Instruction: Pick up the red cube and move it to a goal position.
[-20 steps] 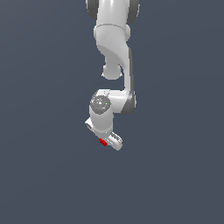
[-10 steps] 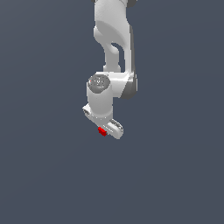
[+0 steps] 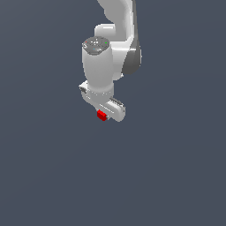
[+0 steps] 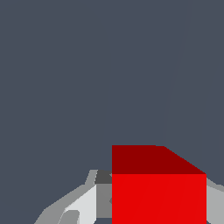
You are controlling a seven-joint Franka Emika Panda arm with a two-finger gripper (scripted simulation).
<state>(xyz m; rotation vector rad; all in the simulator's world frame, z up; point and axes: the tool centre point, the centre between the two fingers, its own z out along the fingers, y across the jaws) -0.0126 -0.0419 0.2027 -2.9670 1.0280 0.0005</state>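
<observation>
Gripper (image 3: 105, 115) is clamped on the red cube (image 3: 102, 115), which sits between the fingers at the tool's lower end, against plain grey background. In the wrist view the cube (image 4: 158, 192) fills the foreground, cut off by the frame edge and hiding most of the fingers (image 4: 83, 203).

A tiny, plain-faced red cube (image 3: 102, 115) is seen, bright and unmarked. It is clamped at the tip of the white pincer (image 3: 106, 115), with nothing visible beneath it.
</observation>
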